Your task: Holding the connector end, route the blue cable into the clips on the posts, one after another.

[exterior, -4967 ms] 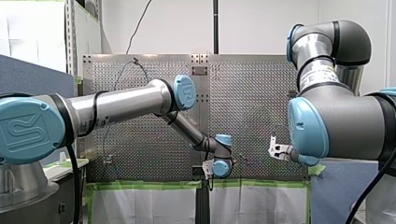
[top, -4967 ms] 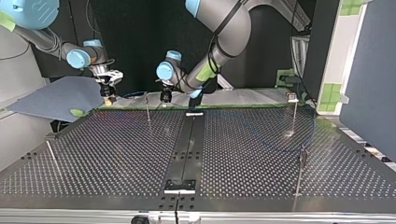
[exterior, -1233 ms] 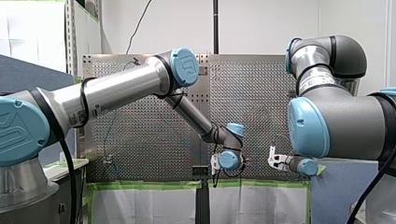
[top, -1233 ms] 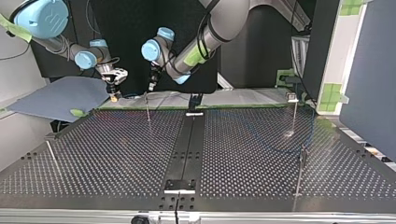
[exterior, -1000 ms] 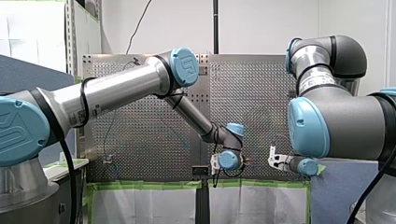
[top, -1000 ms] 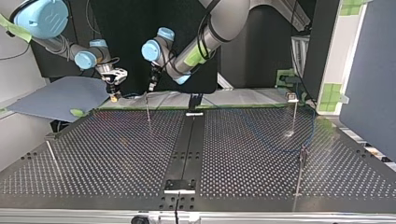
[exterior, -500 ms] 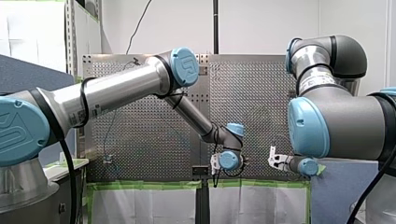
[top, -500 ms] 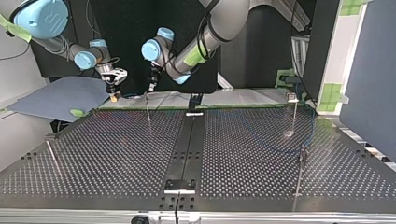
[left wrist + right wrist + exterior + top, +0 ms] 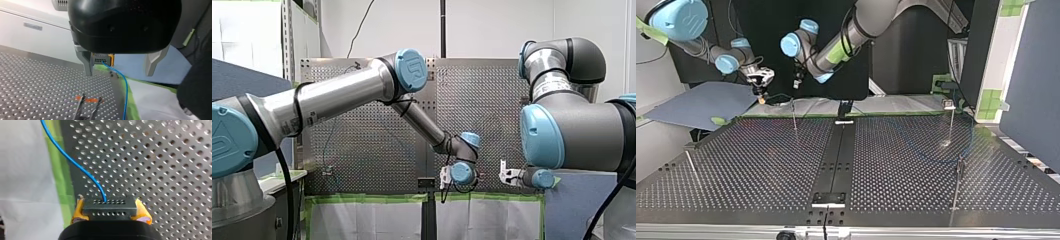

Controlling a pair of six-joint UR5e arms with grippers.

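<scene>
**Connector held in right claw; left claw open and closing in on it**

Top view, upper left: my right gripper [image 9: 761, 94] has edged toward frame centre over the last several seconds. Its wrist view shows the yellow pads [image 9: 143, 214] clamped on the black connector [image 9: 109, 208]. The blue cable [image 9: 75, 163] runs out of it over the perforated table [image 9: 162, 157].

Just to the right, my left gripper [image 9: 797, 79] has risen and drifted leftward. Its metal fingers [image 9: 86, 63] stand wide apart and hold nothing, with the connector just ahead of them.

Below, centre-left, the nearest post [image 9: 794, 115] carries no cable that I can make out. A faint blue loop lies near the right-hand posts [image 9: 951, 122].

Judgement: hand-over looks still to come — routing has already begun.
</scene>
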